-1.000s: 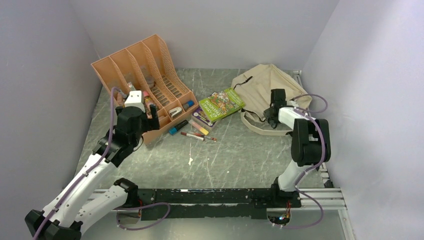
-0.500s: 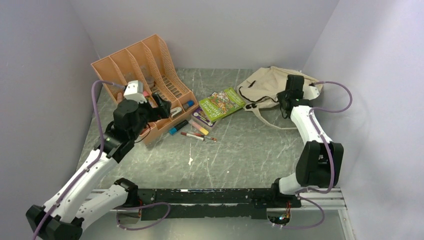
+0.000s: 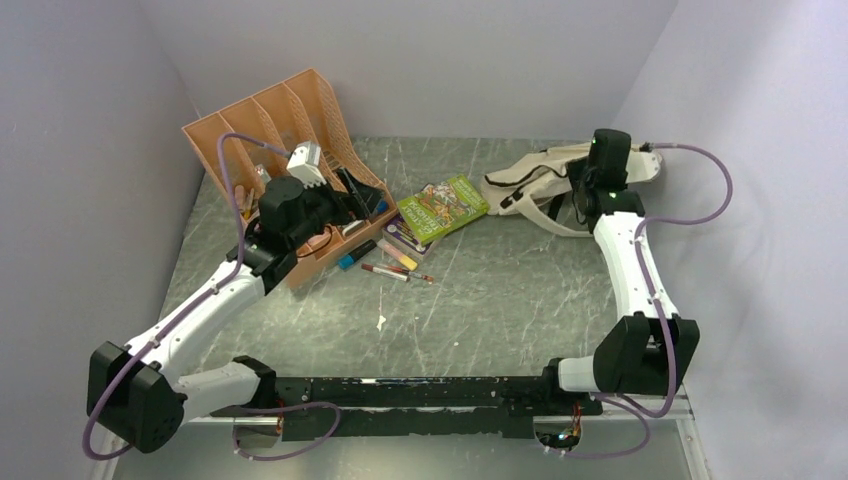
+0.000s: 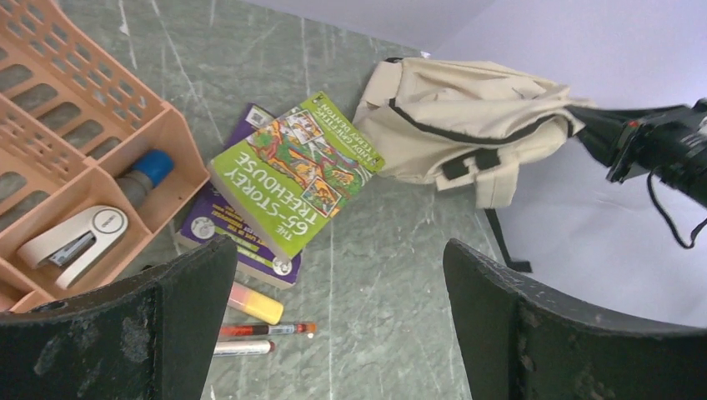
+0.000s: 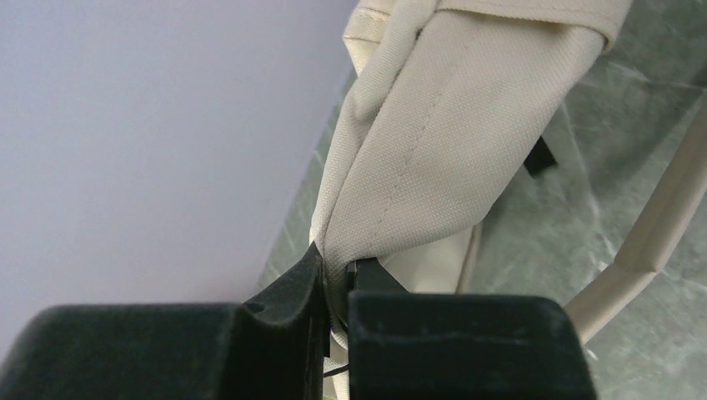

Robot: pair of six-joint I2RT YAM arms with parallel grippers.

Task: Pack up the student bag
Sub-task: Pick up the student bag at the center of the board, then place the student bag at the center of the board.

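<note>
Bag (image 3: 532, 178) sits at the far right of the surface (image 3: 480, 300), by the wall, a fold of its cream fabric pinched tight in the right end effector (image 5: 333, 279). Left end effector (image 4: 338, 283) is spread wide, empty, near the green book (image 4: 292, 175), whose cover reads "65-STOREY TREEHOUSE", beside the organizer (image 4: 83, 133).

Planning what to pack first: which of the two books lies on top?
The green 65-Storey Treehouse book; it lies on the purple book, covering most of it.
</note>
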